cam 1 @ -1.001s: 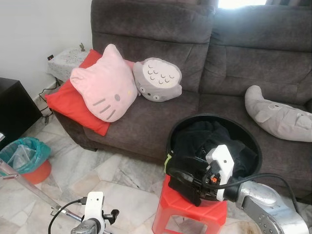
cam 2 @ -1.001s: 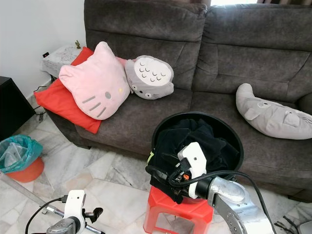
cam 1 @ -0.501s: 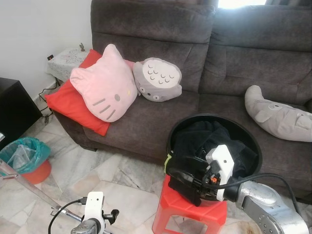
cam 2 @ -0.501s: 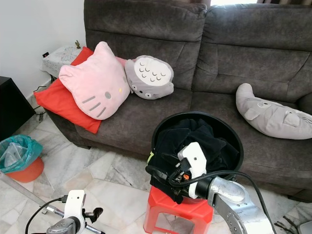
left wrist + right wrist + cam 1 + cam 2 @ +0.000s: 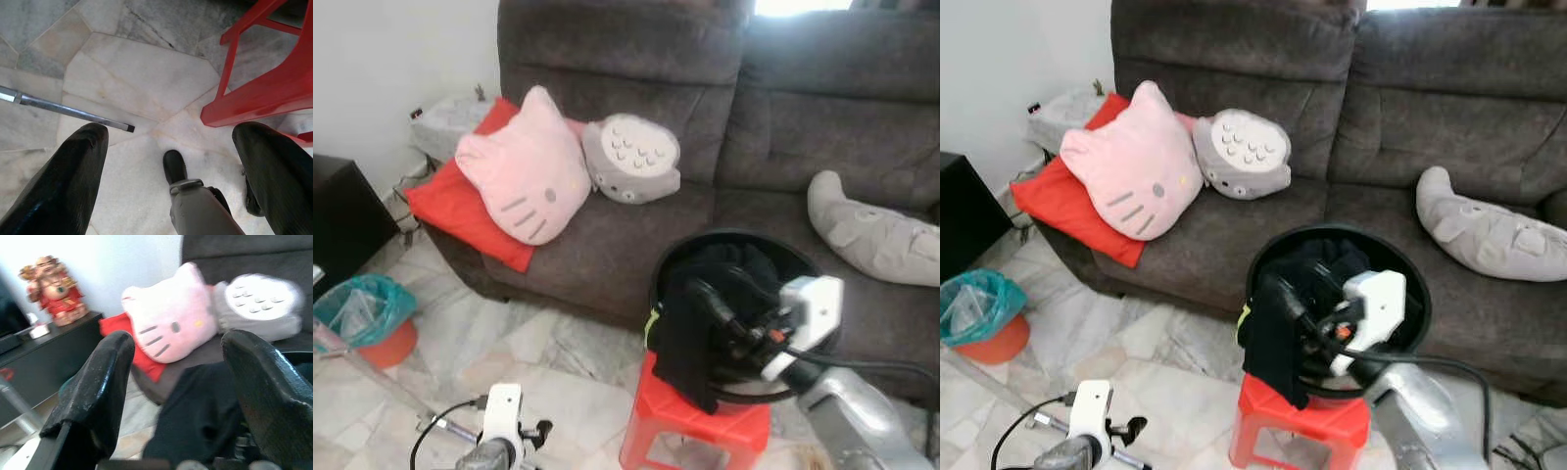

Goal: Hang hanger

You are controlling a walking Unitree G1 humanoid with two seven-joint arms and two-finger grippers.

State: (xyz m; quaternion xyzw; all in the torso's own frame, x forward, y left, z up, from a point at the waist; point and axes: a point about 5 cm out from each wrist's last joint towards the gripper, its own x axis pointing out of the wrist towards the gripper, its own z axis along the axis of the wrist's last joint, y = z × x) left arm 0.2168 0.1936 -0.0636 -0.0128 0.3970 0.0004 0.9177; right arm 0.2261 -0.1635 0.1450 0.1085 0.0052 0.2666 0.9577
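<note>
A black round basket (image 5: 745, 238) full of dark clothes (image 5: 679, 345) stands on a red plastic stool (image 5: 690, 427) in front of the sofa. One dark garment hangs over the basket's front rim. My right gripper (image 5: 707, 300) hovers over the clothes, open, with nothing between its fingers (image 5: 98, 382). My left gripper (image 5: 171, 130) hangs low over the marble floor beside the stool (image 5: 266, 93), open and empty. No hanger can be made out in these frames.
A dark grey sofa (image 5: 626, 59) carries a pink cat cushion (image 5: 521, 166), a red cushion (image 5: 450, 201), a grey owl cushion (image 5: 631, 157) and a grey plush (image 5: 871, 230). A teal-lined bin (image 5: 360, 318), a black cabinet (image 5: 337, 220) and a metal bar (image 5: 63, 108) lie left.
My right gripper has risen from the front of the clothes pile and its wrist has swung to the right. The left arm has stayed put.
</note>
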